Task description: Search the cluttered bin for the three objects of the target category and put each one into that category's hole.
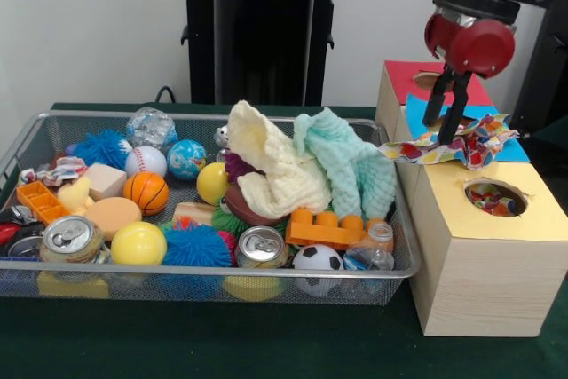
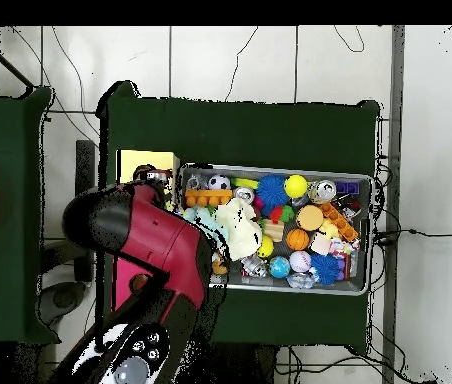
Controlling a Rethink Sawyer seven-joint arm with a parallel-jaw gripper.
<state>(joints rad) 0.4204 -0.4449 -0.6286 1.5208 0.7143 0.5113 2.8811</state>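
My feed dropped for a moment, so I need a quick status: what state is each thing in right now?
gripper: fingers open around the patterned cloth, above the boxes
patterned cloth: draped over the blue-topped box
yellow-topped box: hole open, colourful items visible inside
mesh bin: full of clutter
cream cloth: crumpled, in the bin
mint cloth: crumpled, draped at the bin's end
near soda can: upright

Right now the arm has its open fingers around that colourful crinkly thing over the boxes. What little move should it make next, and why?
Probably lift the open fingers up and away, leaving the cloth on the box tops. The fingers are open around a multicoloured cloth that drapes over the blue top, just behind the yellow box, whose hole already shows similar patterned fabric. Which hole is meant I cannot tell for sure.
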